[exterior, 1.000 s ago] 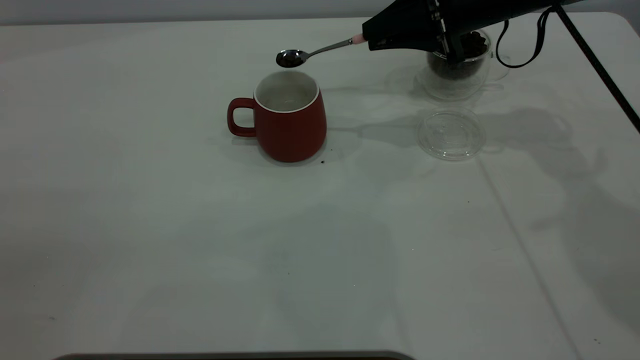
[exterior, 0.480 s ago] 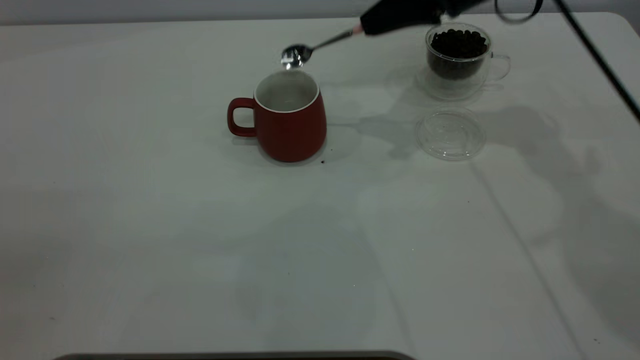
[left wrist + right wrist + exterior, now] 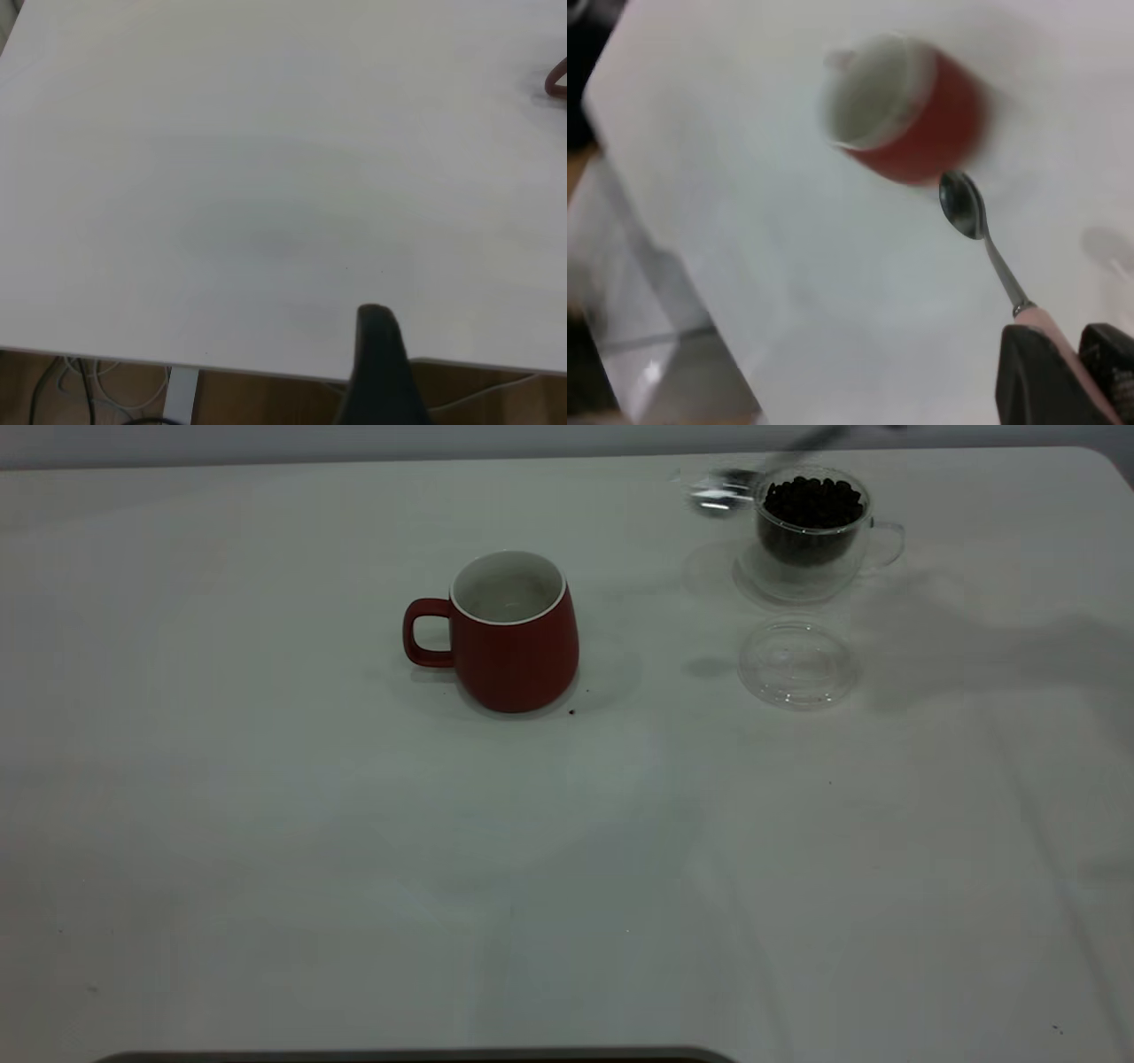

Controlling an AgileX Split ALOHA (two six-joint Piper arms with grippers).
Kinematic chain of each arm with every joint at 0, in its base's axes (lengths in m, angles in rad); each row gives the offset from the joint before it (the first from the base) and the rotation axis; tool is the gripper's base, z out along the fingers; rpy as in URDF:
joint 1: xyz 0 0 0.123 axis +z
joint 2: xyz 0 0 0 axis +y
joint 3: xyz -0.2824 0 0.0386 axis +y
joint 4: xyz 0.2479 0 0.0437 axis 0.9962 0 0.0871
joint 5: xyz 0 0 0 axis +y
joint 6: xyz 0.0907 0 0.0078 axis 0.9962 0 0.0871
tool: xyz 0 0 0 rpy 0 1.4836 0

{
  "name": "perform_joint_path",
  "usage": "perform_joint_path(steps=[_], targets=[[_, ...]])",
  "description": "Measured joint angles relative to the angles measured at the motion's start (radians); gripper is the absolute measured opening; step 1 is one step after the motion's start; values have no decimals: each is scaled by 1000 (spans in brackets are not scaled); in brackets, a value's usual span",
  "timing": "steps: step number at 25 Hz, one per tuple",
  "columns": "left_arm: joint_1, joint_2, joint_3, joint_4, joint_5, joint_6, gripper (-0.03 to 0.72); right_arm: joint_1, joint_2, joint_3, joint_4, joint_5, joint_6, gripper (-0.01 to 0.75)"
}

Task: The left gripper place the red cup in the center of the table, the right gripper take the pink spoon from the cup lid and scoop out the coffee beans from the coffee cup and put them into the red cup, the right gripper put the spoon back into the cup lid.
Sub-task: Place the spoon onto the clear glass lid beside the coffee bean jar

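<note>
- Right wrist view showed the pink spoon (image 3: 990, 254) by its handle between the right gripper (image 3: 1072, 367) fingers, clamped on it, bowl empty.
- Red cup (image 3: 511, 631) stood mid-table (image 3: 354, 824), apart.
- Left gripper (image 3: 379, 367) hung at the table edge; empty, whether open or closed unclear.

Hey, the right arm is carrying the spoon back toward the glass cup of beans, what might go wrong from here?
The pink spoon is pinched only at the end of its handle by the right gripper, so it may twist or slip when it is set down on the glass lid.

The coffee cup is heaped to the rim; a bump may spill beans onto the table.

Its blurred bowl sits right beside the glass rim; a knock could shift the cup.
</note>
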Motion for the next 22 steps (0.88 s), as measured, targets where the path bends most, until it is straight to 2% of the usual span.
perform_joint_path(steps=[2, 6, 14, 22], targets=[[0, 0, 0, 0, 0, 0, 586, -81, 18, 35, 3, -2, 35, 94], [0, 0, 0, 0, 0, 0, 586, -165, 95, 52, 66, -5, 129, 94], [0, 0, 0, 0, 0, 0, 586, -174, 263, 52, 124, -16, 168, 96], [0, 0, 0, 0, 0, 0, 586, -172, 309, 52, 170, -81, 169, 97]])
